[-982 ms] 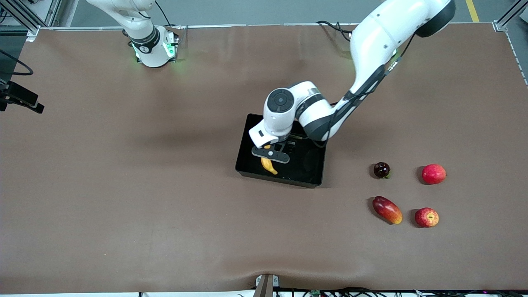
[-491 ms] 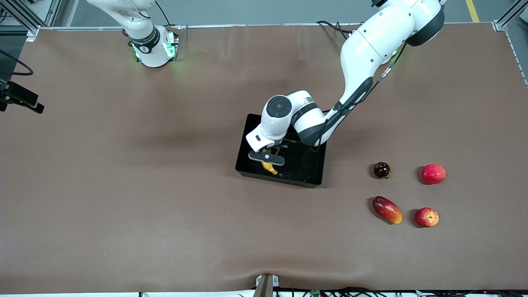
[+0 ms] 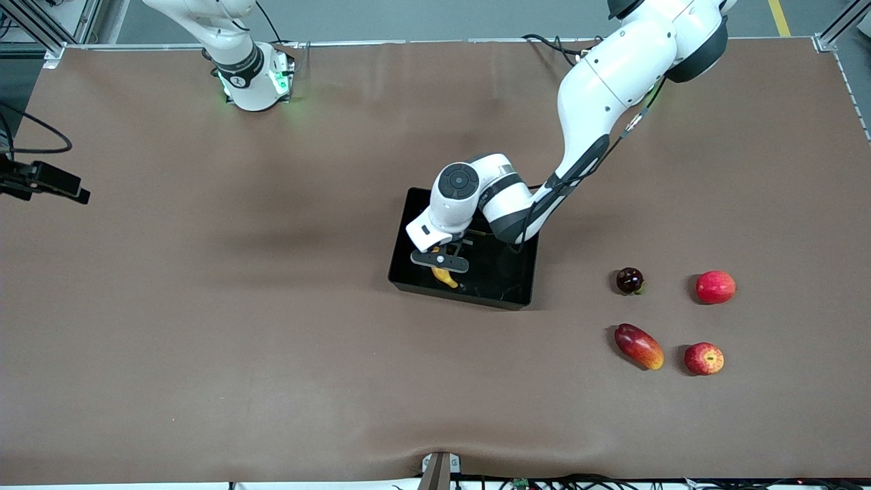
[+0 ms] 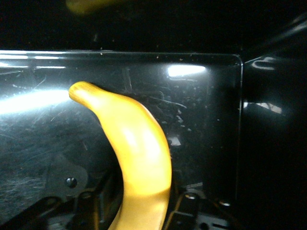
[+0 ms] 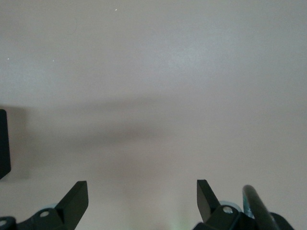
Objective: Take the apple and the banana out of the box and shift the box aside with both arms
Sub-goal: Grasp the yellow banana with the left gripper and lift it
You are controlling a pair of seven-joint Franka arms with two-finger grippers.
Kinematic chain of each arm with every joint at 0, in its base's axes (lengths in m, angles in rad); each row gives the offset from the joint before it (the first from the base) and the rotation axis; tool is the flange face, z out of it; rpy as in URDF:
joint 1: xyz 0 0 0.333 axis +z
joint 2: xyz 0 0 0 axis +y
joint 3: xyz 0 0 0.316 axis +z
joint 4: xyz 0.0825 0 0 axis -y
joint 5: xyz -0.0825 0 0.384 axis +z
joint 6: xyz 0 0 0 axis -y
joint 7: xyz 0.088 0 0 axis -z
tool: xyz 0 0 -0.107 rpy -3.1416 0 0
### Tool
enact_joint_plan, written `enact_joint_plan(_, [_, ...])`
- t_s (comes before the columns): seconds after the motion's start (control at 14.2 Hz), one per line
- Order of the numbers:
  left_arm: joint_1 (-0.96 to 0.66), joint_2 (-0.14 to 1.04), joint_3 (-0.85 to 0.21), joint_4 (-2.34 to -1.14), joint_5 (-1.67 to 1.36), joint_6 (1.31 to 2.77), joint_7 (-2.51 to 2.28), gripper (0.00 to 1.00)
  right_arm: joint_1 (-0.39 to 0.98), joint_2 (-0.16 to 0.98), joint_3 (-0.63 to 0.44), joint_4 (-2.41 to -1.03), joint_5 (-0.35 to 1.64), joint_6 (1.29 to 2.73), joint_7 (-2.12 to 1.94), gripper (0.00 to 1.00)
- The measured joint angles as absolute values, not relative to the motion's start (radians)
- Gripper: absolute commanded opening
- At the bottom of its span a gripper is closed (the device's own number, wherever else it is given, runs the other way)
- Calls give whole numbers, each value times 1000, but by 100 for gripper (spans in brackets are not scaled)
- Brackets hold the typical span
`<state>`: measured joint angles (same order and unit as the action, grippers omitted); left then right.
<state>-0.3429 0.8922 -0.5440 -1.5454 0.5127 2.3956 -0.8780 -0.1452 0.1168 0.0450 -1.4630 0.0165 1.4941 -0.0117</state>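
Lowered my left gripper [image 3: 446,267] further into the box [image 3: 406,272] | it was closing on the banana [image 3: 444,276] | right gripper [image 5: 142,201] waited with fingers apart | apple [image 3: 703,358] lay toward left arm's end, beside mango [image 3: 638,346]

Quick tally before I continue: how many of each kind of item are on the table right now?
Banana: 1, in the tray under the left gripper
Apples: 2
Mango: 1
Dark round fruit: 1
Black tray: 1
Total: 6
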Motion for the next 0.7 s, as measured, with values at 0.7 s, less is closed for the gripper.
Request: enact_joint_plan(0.7, [-331,836,-542,-1505,515,2351,-883,0,-131,266,65,-1464,31,1517,-14,100])
